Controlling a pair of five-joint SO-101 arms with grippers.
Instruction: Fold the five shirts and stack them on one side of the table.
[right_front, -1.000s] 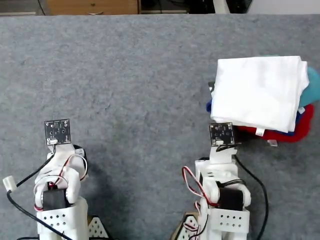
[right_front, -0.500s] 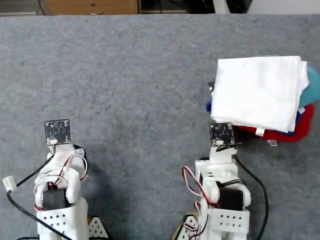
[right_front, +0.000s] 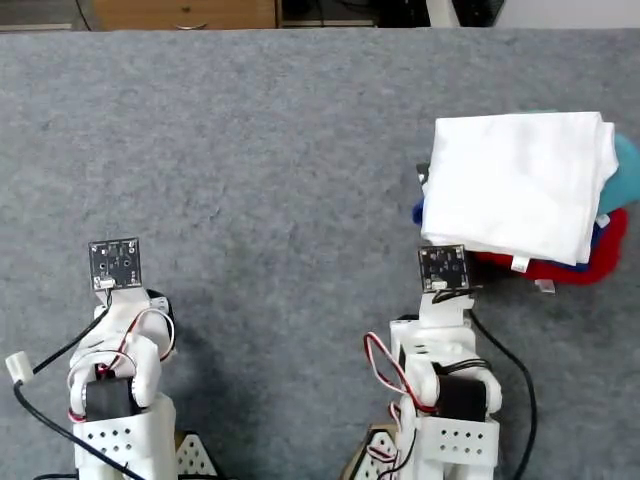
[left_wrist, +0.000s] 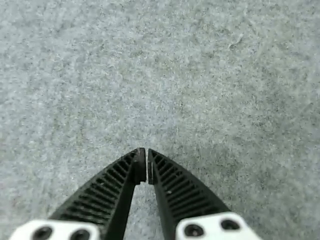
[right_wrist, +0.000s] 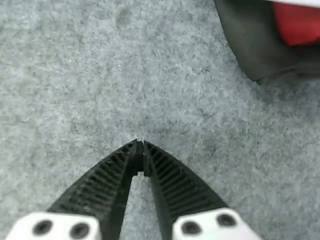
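Under white shirt (right_front: 515, 180), dark shirt (right_wrist: 250, 45)

My white shirt (right_front: 515, 185) blankets the stack, so under it I get mere slivers of teal shirt (right_front: 628, 165), blue shirt (right_front: 598, 238) and red shirt (right_front: 600, 262) (layers uncountable). Teal runs off the right edge. By my right wrist, dark cloth (right_wrist: 255, 45) is cut off too.
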